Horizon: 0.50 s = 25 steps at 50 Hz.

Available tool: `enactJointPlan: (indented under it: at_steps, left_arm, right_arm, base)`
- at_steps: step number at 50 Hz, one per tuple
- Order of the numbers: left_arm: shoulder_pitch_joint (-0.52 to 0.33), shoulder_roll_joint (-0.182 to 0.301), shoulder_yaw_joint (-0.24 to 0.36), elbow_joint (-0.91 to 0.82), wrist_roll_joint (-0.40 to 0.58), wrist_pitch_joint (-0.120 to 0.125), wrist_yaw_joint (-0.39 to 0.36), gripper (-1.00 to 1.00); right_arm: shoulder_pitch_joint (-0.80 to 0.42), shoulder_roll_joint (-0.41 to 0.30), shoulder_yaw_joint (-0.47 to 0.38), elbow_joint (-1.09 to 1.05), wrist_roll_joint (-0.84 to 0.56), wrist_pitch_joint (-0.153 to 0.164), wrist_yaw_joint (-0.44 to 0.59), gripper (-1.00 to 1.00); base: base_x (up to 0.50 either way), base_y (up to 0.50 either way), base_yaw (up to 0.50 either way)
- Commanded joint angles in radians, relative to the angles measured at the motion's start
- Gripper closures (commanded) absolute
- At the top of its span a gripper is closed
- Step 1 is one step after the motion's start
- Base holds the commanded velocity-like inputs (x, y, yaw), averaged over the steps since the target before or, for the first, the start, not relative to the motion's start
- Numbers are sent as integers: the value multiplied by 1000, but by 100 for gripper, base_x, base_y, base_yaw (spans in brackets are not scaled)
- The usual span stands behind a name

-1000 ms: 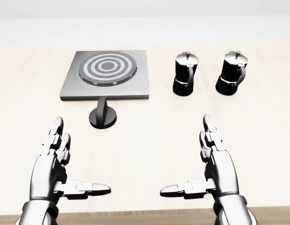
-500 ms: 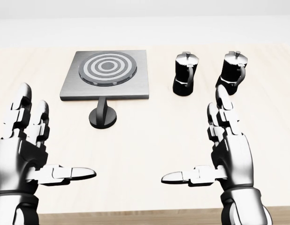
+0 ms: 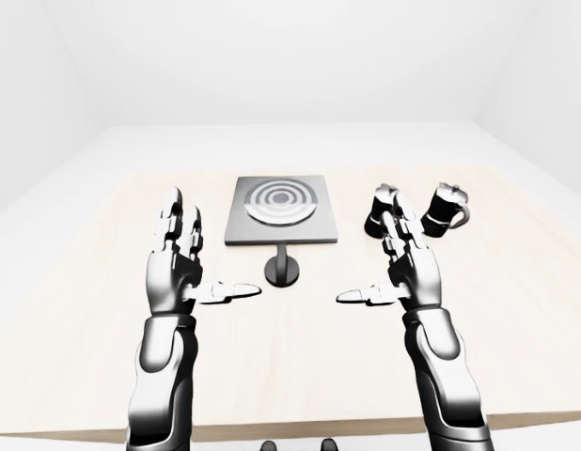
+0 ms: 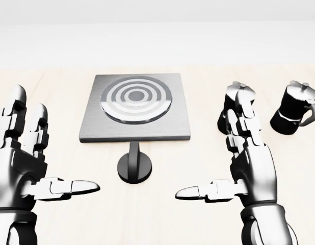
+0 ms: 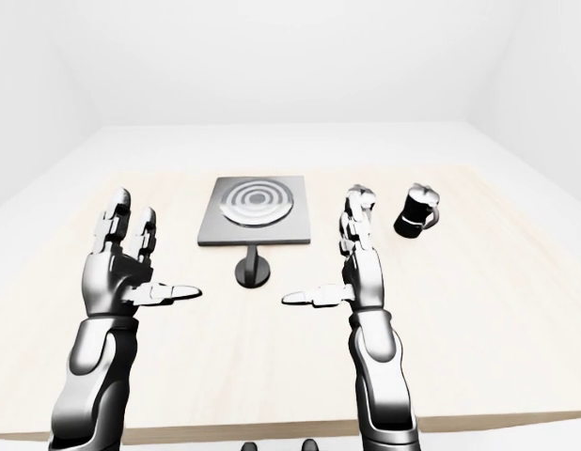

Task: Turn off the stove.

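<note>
The stove (image 4: pixel 136 104) is a grey square plate with a ringed burner, at the upper middle of the head view. Just below it on the table stands its black round knob (image 4: pixel 134 167) with an upright grip. My left hand (image 4: pixel 45 158) is raised at the lower left, open, palm inward, thumb pointing at the knob's side but well apart from it. My right hand (image 4: pixel 221 158) mirrors it at the lower right, open and holding nothing. The knob lies between the two thumbs, touched by neither.
Two black moka pots stand right of the stove: one (image 4: pixel 296 108) in full view, the other (image 4: pixel 227 109) partly hidden behind my right fingers. The light wooden table (image 4: pixel 193 148) ends at a near edge (image 3: pixel 300 427). White walls surround it.
Both hands rose from low over the table to an upright pose. The whole picture then shifted: stove, knob and pots look larger and sit further right, so the camera has moved closer.
</note>
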Motion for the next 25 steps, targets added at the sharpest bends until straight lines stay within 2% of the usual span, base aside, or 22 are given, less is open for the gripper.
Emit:
enactJointPlan:
  at_steps: [1, 3, 13, 17, 18, 20, 25]
  left_arm:
    - [-3, 2, 4, 7, -7, 0, -3, -100]
    - [-3, 2, 5, 4, -10, 0, -2, -100]
    - [6, 2, 6, -5, -10, 0, -5, -100]
    - [7, 1, 6, -9, -11, 0, -7, -100]
    - [7, 0, 5, -9, -11, 0, -7, -100]
    - [7, 0, 2, -10, -9, 0, -7, -100]
    - [6, 1, 3, -12, -12, 0, -7, -100]
  right_arm:
    - [-2, 3, 2, 11, -1, 0, -6, -100]
    - [-3, 2, 9, 18, -16, 0, -9, -100]
    - [-4, 13, 60, 76, -57, 0, -24, -100]
    - [11, -2, 133, 101, -147, 0, 40, -100]
    - [20, -5, 156, 103, -147, 0, 89, -100]
    - [30, 13, 175, 86, -142, 0, 116, -100]
    - [26, 33, 211, 115, -132, 0, 142, -100]
  base:
    - [50, 27, 0]
    - [50, 26, 0]
    - [0, 0, 0]
    - [0, 0, 0]
    - [0, 0, 0]
    - [0, 0, 0]
    - [0, 0, 0]
